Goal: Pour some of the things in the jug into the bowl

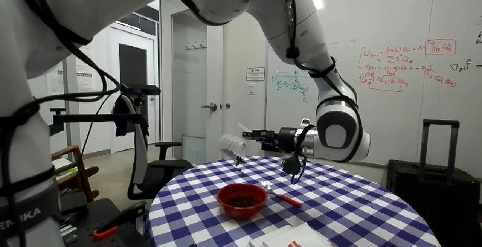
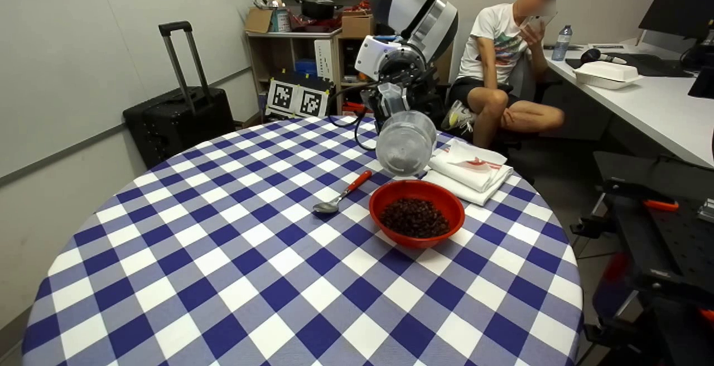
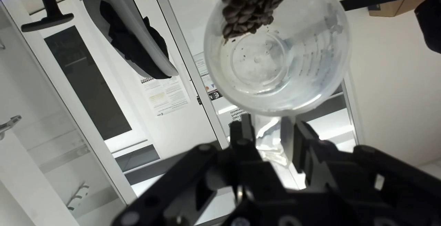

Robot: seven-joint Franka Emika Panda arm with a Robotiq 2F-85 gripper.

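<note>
Clenching with the black jaws the handle of the small, see-through plastic jug [image 1: 232, 146]. Holding the jug in the air above the round, bright red bowl [image 1: 241, 214], tilted, with its mouth low and apart from the bowl. In the wrist view, showing inside the jug a cluster of dark brown beans [image 3: 247, 9] gathered on one side toward the lip. As for the bowl: standing upright on the round, blue-and-white checked counter [image 2: 245, 282] and containing a broad heap of similar beans [image 2: 414, 218]. As for the silvery metal spoon with red handle [image 2: 352, 186]: lying just beside the bowl, without touching it. As for the folded white napkins with red marks [image 2: 466, 173]: resting near the bowl. As for the person in the white printed T-shirt [image 2: 496, 48]: sitting beyond the counter. As for the black suitcase with raised handle [image 2: 178, 123]: standing beside the same counter.
</note>
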